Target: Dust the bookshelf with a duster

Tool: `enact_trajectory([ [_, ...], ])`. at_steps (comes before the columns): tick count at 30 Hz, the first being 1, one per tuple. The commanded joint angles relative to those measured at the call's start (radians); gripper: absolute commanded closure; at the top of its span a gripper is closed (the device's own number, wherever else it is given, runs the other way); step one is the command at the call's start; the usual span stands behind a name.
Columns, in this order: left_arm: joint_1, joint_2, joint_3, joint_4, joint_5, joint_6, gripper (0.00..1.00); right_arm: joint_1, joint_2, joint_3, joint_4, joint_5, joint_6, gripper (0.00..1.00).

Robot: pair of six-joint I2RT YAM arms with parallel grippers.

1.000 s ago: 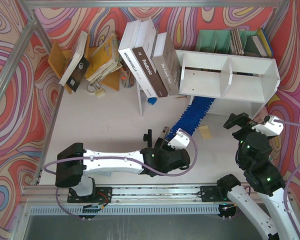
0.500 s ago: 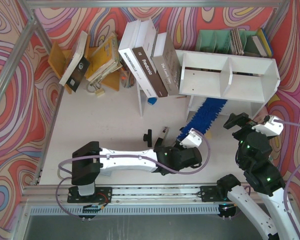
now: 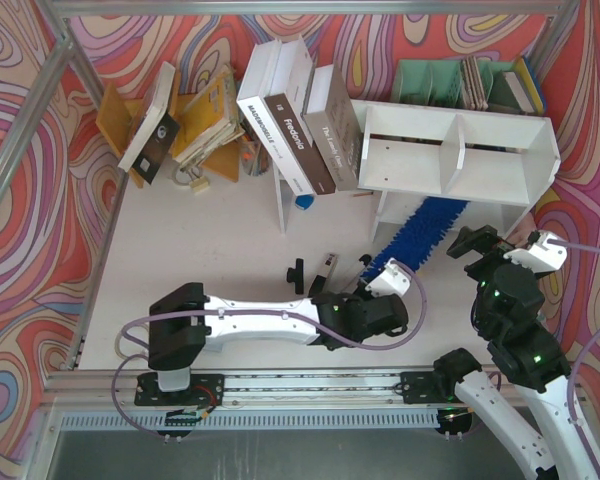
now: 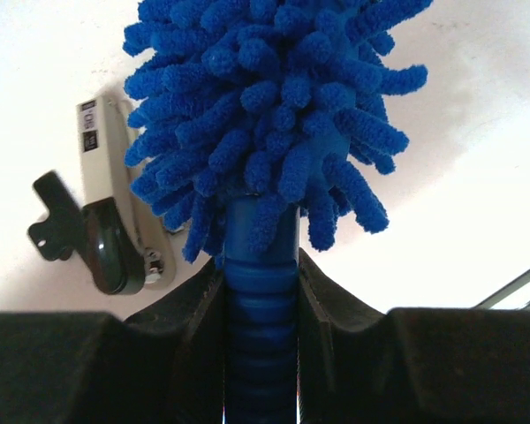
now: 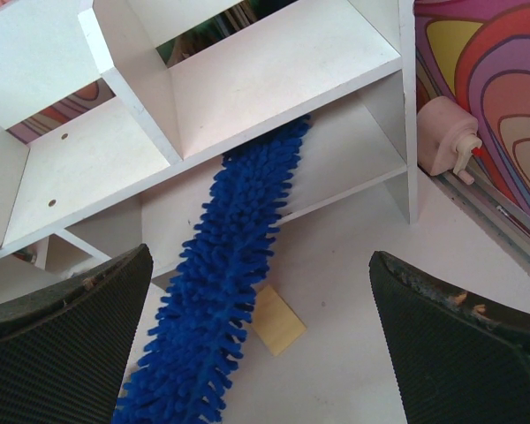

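Left tool (image 4: 261, 269) tight around ribbed handle of fluffy blue duster (image 4: 274, 115); right tool (image 5: 261, 300) wide, empty.

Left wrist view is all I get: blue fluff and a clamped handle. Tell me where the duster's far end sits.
Observer: The duster reaches over the lower shelf of the bookshelf, its tip under the right cubby.
Operator: Report the right gripper.
Observer: The right gripper hangs open in front of the bookshelf's right end, holding nothing.
Operator: Name anything lying near the fluff.
Observer: A small tan pad lies flat on the table, right beside the fluff.
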Motion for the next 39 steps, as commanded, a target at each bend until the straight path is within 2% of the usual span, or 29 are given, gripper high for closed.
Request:
enact_trajectory([
  [1, -0.001, -0.103, -0.067, 0.006, -0.107, -0.008, 1.0, 0.0, -0.007, 0.001, -0.005, 0.02, 0.008, 0.02],
  [8, 0.006, -0.188, -0.148, -0.04, -0.222, -0.093, 1.0, 0.0, -0.006, 0.0, -0.008, 0.02, 0.009, 0.02],
  [12, 0.021, -0.203, -0.169, -0.056, -0.219, -0.116, 1.0, 0.0, -0.008, 0.0, -0.008, 0.02, 0.01, 0.02],
  [29, -0.014, -0.026, 0.063, -0.004, 0.004, 0.112, 1.0, -0.001, -0.031, 0.001, -0.015, 0.046, 0.02, 0.02],
  [39, -0.059, -0.058, 0.045, 0.045, 0.122, 0.225, 1.0, 0.0, -0.034, 0.001, -0.013, 0.064, 0.02, 0.02],
])
